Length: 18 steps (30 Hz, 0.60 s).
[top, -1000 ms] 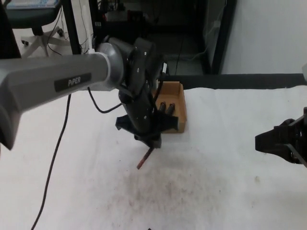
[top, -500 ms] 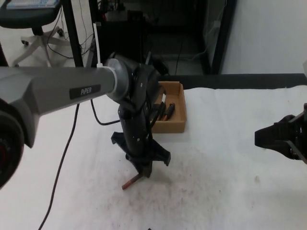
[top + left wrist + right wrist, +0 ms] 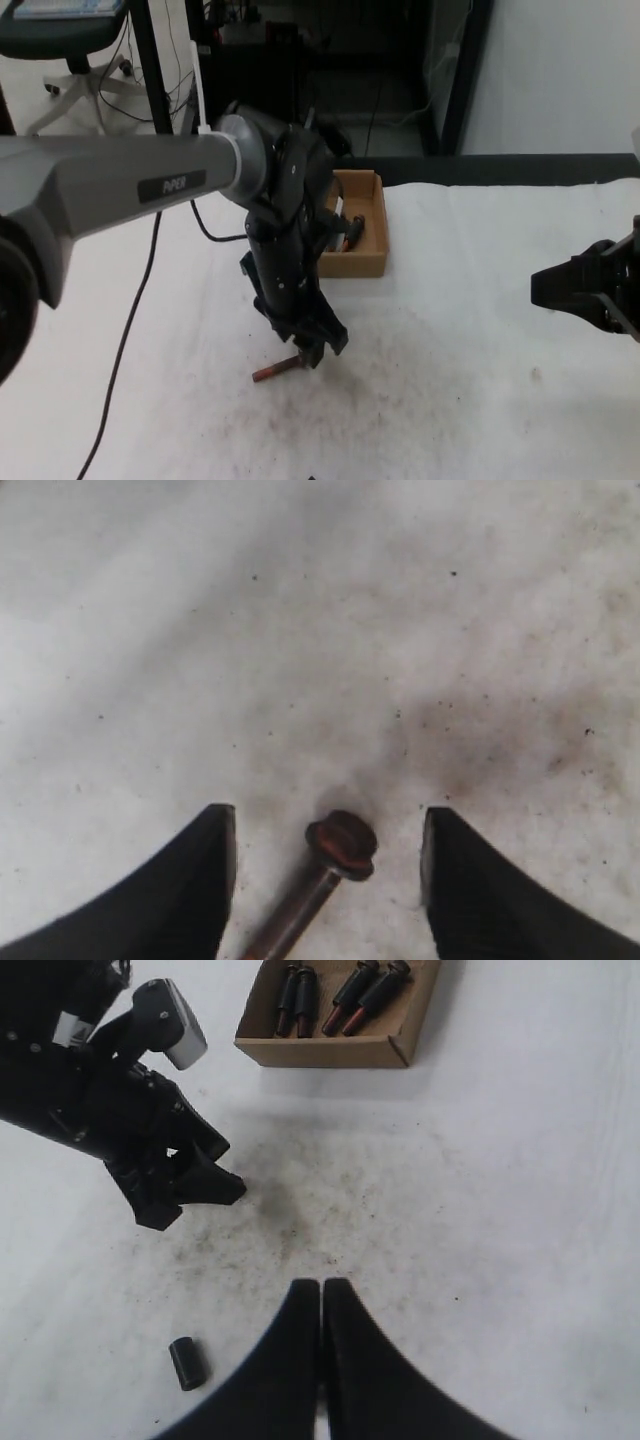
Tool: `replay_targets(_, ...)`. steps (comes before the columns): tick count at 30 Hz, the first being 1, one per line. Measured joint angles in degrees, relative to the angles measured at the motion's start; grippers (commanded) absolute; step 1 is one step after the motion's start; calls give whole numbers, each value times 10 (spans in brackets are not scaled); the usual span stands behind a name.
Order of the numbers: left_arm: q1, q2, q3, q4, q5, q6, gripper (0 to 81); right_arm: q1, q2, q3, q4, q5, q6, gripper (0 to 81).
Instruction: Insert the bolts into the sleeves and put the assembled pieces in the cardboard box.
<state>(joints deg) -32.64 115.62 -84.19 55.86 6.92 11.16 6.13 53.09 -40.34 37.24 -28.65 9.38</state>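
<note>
A rust-brown bolt [image 3: 340, 845] lies flat on the white bench [image 3: 470, 410], between the spread fingers of the left gripper [image 3: 327, 813].

The bench top is smudged with dark specks around the bolt (thickest just under the arm). Behind its far edge stand black frames and an office chair [image 3: 70, 45], with a pale wall on the right. The left gripper's fingers [image 3: 195, 890] are wide apart and hang on either side of the bolt's head without touching it. The right gripper [image 3: 321, 1286] sits well off to the right, its fingers pressed together on nothing. A short black sleeve [image 3: 186, 1363] lies near it. The cardboard box [image 3: 330, 1052] beyond holds four assembled pieces [image 3: 352, 988]. A black cable [image 3: 118, 330] trails across the bench.
</note>
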Motion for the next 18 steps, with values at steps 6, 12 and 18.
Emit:
replay_targets(6,0,-36,0,18,-4,85,436,0,0,0,-3,0,0,8)
replay_targets(12,3,-39,8,34,18,210,376,0,0,0,-3,0,0,8)
replay_targets(18,3,-39,32,45,63,306,297,0,0,0,-13,0,0,8)
